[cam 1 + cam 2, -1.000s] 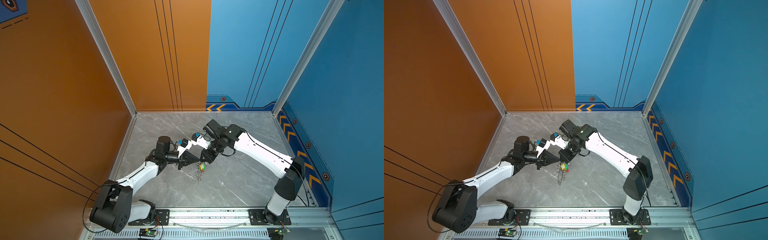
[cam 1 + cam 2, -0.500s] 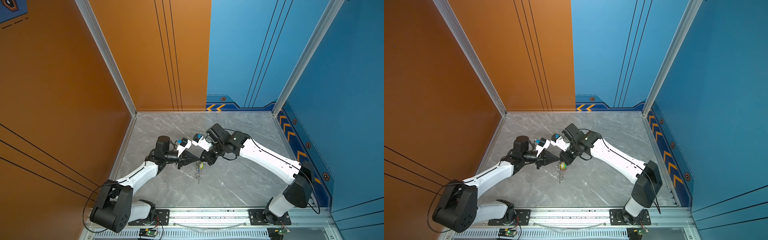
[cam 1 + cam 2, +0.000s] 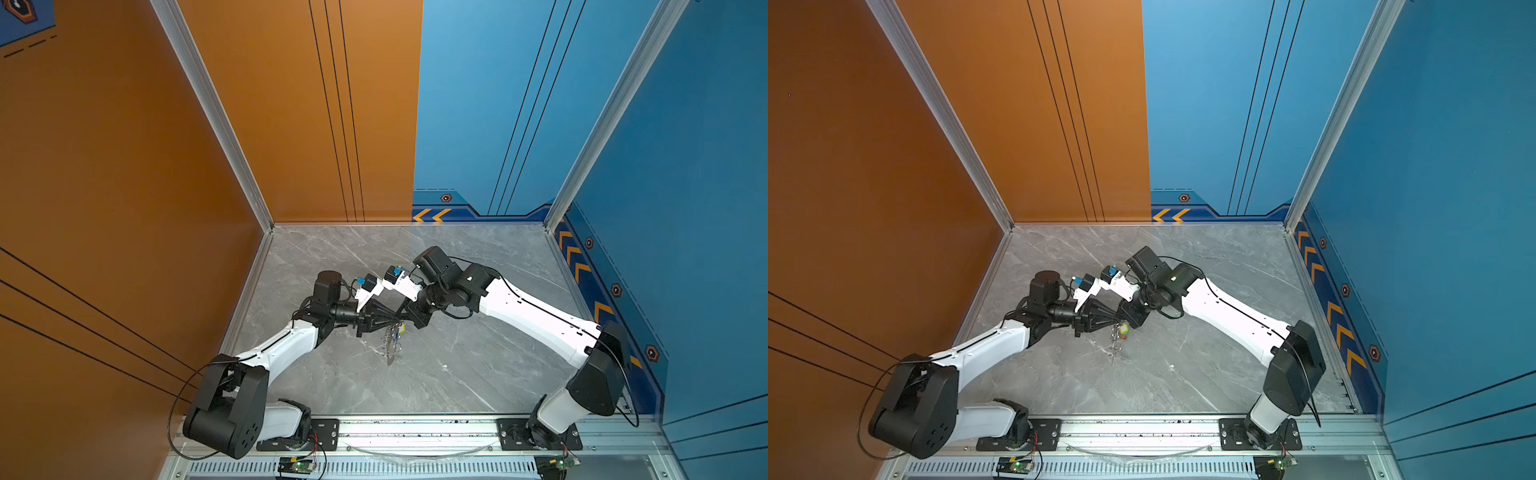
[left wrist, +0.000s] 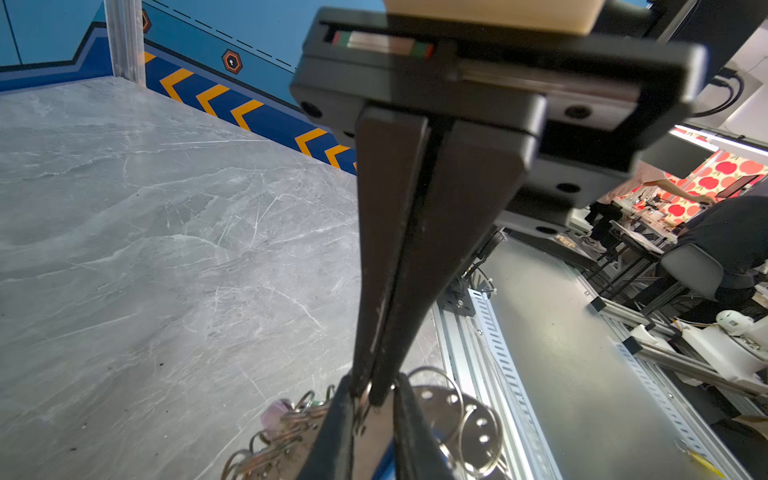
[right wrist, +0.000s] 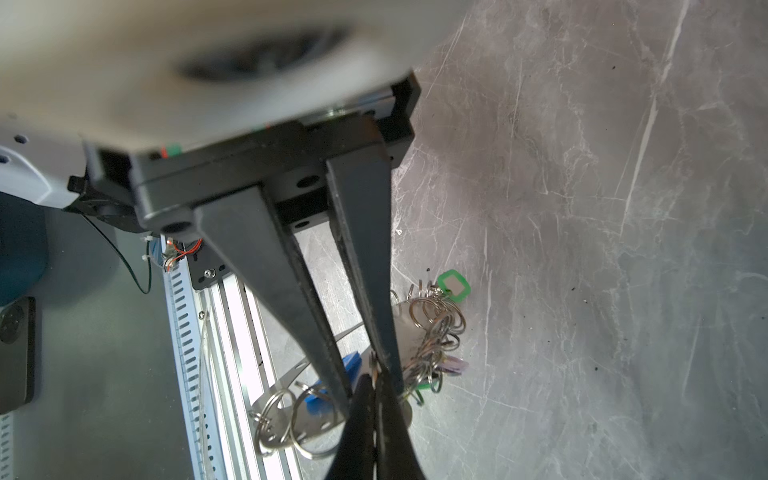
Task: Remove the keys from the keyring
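One keyring (image 4: pixel 440 401) pinched in right gripper (image 5: pixel 370 380); left gripper (image 4: pixel 368 395) tip just beside.

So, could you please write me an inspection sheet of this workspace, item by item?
surface: grey marble table, bare around the arms.
job's things: keyring held on edge in the right gripper; keys bunched on it, with green tag, blue tag and pink tag; none seen lying loose.
clutter: one white speck on the table.
grippers: right gripper fingers shut on the keyring's flat plate; left gripper fingers slightly open just beside it.
cables: black cable loops beside the left arm's base, far from the keyring.
surroundings: orange wall, blue wall, aluminium rail in front.
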Robot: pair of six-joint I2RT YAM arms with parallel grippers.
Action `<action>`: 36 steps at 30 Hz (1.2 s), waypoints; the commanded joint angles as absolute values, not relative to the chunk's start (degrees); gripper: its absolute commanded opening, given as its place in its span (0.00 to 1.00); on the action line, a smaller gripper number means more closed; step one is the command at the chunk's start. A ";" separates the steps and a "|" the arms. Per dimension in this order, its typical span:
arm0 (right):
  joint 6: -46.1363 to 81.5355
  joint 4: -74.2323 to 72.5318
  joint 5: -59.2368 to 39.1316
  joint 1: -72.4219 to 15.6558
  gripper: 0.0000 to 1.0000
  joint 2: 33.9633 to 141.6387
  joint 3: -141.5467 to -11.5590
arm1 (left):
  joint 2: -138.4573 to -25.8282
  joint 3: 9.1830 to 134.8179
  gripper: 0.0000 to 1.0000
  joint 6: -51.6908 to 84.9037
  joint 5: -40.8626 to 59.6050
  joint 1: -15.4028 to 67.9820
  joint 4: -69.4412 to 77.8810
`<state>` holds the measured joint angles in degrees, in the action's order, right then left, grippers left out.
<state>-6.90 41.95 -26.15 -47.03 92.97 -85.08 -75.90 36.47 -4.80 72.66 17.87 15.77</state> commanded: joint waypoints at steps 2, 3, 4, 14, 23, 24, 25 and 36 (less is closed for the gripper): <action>-7.56 31.68 -27.81 -46.67 0.00 91.80 -85.12 | -75.24 37.84 0.03 -5.28 76.69 19.17 15.22; -7.56 32.02 -27.86 -46.63 0.00 91.83 -85.19 | -75.06 37.94 0.01 -5.34 76.57 19.05 15.28; -7.56 32.49 -27.81 -46.55 0.00 91.90 -85.27 | -75.06 37.88 0.00 -5.36 76.54 19.01 15.21; -7.41 34.63 -27.84 -46.84 0.00 92.63 -86.52 | -75.07 37.90 0.00 -5.82 76.24 18.96 15.19; -4.97 34.54 -28.32 -46.49 0.19 92.30 -87.33 | -73.68 37.45 0.00 -6.45 76.54 18.22 15.19; -4.72 34.46 -28.30 -46.33 0.20 92.16 -87.19 | -73.66 37.29 0.00 -6.48 76.45 18.11 15.12; -4.45 34.39 -28.37 -46.19 0.22 91.87 -87.01 | -73.57 37.22 0.00 -6.69 76.50 18.06 15.18; -0.20 28.05 -26.76 -44.41 0.32 87.18 -82.49 | -73.25 37.44 0.00 -7.21 77.43 16.96 15.05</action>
<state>-2.92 35.62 -26.79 -45.30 89.95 -83.24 -74.41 36.56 -5.65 74.08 16.84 14.48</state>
